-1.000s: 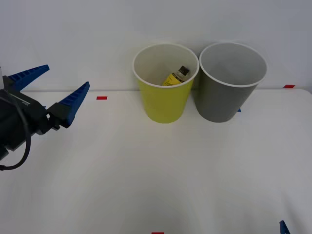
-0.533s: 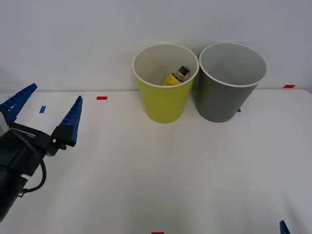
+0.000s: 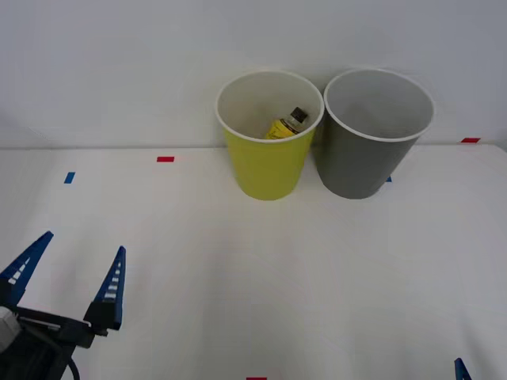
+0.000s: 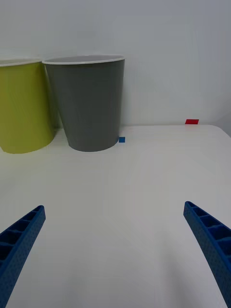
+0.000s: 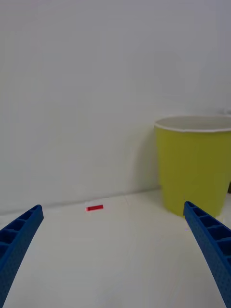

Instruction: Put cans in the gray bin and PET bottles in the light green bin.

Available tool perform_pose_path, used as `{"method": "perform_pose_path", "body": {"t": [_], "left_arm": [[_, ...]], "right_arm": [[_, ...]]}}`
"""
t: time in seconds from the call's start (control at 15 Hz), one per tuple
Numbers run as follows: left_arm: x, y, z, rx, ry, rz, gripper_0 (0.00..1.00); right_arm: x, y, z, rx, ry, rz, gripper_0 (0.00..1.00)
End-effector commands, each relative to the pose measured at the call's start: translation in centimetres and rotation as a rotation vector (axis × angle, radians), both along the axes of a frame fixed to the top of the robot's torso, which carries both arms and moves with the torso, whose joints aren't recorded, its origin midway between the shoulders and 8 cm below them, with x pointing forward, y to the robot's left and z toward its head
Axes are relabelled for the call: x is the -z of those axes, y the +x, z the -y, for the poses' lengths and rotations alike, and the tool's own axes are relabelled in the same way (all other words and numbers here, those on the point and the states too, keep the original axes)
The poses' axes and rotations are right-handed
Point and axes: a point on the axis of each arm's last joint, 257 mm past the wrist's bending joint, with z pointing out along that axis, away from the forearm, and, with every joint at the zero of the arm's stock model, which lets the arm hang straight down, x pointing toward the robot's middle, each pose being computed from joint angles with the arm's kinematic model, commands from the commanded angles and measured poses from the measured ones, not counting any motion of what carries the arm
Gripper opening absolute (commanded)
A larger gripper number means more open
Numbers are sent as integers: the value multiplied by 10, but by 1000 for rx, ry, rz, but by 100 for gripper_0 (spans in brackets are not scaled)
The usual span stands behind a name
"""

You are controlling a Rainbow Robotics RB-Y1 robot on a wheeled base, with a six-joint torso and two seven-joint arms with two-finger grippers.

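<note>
PET bottle point(image 3: 283, 125) lies inside light green bin point(image 3: 267, 162), gray bin point(image 3: 372, 154) touching beside it; left gripper point(image 3: 67, 272) & right gripper point(image 4: 115, 250), both fingers spread and holding nothing, sit well apart from the bins: sorting looks done, no next pick evident.

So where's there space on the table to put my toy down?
The white table is bare in front of the green bin and gray bin, across to the right. It's crowded at the back, where the bins stand close together, and at the near left, where the left gripper hangs open.
</note>
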Motion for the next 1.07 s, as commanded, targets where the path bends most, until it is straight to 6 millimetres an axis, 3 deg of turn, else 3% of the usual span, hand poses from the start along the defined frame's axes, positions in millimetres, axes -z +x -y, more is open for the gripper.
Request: {"method": "perform_pose_path", "body": {"t": [0.07, 0.27, 0.73, 0.93, 1.07], "left_arm": [[20, -19, -7, -25, 38, -32, 100], [34, -39, -14, -46, 98, -22, 100], [74, -84, -22, -121, 22, -117, 100], [90, -94, -26, -151, 35, -133, 100], [90, -95, -24, -149, 47, -124, 100]], "right_arm": [[0, 0, 0, 0, 0, 0, 100], [0, 0, 0, 0, 0, 0, 100], [0, 0, 0, 0, 0, 0, 100], [0, 0, 0, 0, 0, 0, 100], [0, 0, 0, 0, 0, 0, 100]]}}
